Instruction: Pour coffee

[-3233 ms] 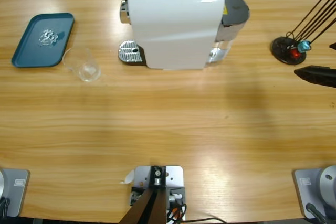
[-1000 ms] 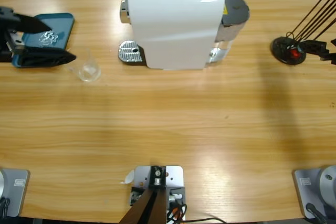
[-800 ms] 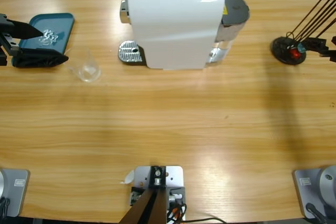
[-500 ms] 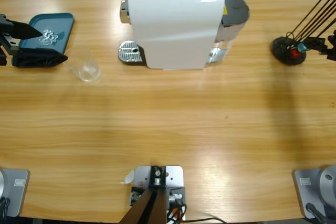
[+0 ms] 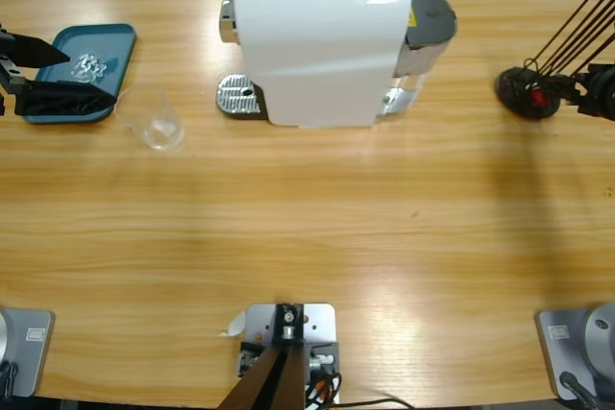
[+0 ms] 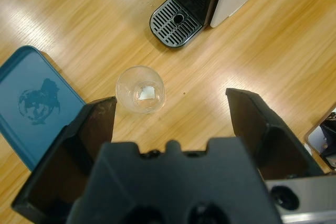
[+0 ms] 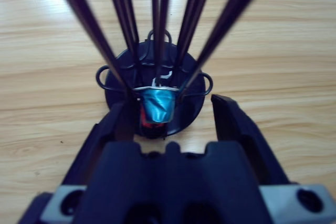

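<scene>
Glass [image 5: 150, 118] beside tray [image 5: 58, 114] edge; left tool [image 5: 53, 72] released, right tool [image 7: 167, 109] released astride capsule [image 7: 159, 105].

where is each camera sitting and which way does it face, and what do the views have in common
High view: fixed above the table, looking down at a slant; the left gripper shows at one side edge, the right arm's tip at the other.
Left wrist view: on the left arm, looking down between its open jaws at the clear glass, blue tray and coffee machine's drip grate.
Right wrist view: on the right arm, looking between the right gripper's open jaws at the capsule holder and its blue capsule.
Shared: glass, tray and grate in high and left wrist views; capsule holder in high and right wrist views.
</scene>
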Motion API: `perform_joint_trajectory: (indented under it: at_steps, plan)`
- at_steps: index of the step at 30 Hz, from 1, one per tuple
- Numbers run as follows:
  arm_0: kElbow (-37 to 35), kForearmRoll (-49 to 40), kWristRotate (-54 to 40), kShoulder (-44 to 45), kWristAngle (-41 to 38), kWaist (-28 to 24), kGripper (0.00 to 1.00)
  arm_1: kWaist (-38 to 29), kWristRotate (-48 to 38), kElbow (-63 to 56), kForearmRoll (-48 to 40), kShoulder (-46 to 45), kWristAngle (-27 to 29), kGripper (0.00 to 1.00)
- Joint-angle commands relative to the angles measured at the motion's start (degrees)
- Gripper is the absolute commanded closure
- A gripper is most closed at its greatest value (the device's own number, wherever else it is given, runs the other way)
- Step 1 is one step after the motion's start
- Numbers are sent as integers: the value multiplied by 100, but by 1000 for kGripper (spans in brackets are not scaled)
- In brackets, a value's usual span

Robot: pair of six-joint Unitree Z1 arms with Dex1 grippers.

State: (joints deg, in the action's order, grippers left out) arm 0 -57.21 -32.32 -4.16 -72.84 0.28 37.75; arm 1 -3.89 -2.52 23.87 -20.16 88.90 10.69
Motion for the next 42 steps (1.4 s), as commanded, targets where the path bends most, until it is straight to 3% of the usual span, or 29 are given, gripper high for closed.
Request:
perform_joint_trajectory:
  at_steps: [1, 4, 19, 20, 29, 36, 38, 40, 42]
  plan:
    - [212, 15, 82, 69, 42, -58, 96, 108, 125, -172, -212, 172, -136, 497]
    - [219, 15, 82, 69, 42, -58, 96, 108, 171, -188, -298, 172, -210, 624]
    - [462, 15, 184, 148, -2, -58, 96, 111, 329, -204, -317, -27, -226, 633]
    - [479, 15, 188, 157, -2, -58, 96, 108, 340, -190, -312, -58, -226, 675]
    - [614, 251, 244, 49, -72, -58, 96, 109, 433, 111, 502, -704, -173, 699]
    - [679, 287, 249, 72, -81, -58, 96, 111, 454, 214, 625, -779, -206, 694]
    - [694, 287, 249, 84, -81, -58, 96, 111, 443, 214, 604, -718, -226, 617]
    - [694, 289, 249, 79, -81, -58, 96, 109, 410, 214, 602, -649, -215, 352]
    - [694, 312, 249, 69, -81, -58, 96, 108, 396, 214, 643, -579, -199, 335]
